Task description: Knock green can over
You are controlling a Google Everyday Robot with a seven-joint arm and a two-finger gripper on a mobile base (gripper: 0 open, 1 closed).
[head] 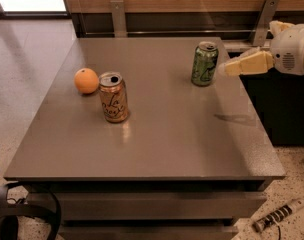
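The green can [204,64] stands upright near the far right of the grey table [157,134]; it is slim, with dark lettering and a silver top. My gripper [229,68] comes in from the right edge of the view, level with the can's middle. Its pale tip is just to the right of the can, with a small gap between them.
An orange-tan can [114,97] stands upright at the left middle of the table, with an orange [86,81] just behind it to the left. A wooden wall with metal brackets runs behind the table. A dark cabinet [284,109] stands to the right.
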